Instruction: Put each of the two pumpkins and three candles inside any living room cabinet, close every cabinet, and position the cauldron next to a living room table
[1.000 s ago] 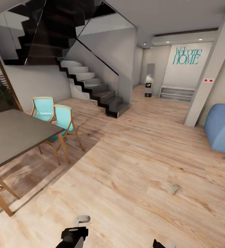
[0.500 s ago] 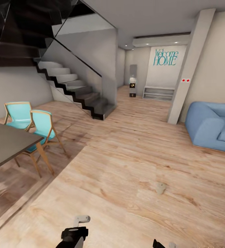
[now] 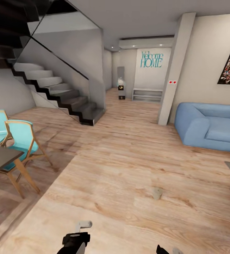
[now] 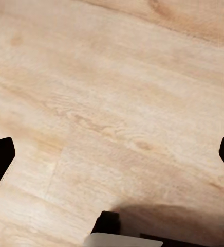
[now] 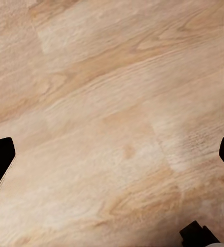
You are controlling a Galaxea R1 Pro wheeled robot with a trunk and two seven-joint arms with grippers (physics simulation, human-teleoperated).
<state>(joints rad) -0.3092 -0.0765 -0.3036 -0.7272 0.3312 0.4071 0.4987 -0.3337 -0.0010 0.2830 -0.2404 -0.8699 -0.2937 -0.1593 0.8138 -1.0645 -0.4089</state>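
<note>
In transit over light wood plank floor [image 3: 129,158], both grippers spread wide and empty, 1 stubby beige-grey candle [image 3: 157,193] lying near, right of centre; next: approach, lower an arm, grasp.

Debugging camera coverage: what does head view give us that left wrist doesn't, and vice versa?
Head view alone: a candle lying on the floor ahead, the blue sofa, the staircase, two turquoise chairs, the "Welcome HOME" wall text.

Left wrist alone: the left gripper from close up, its two dark fingertips far apart at the frame edges, nothing between them.

Shared: the light wood plank floor, bare under the left gripper.
</note>
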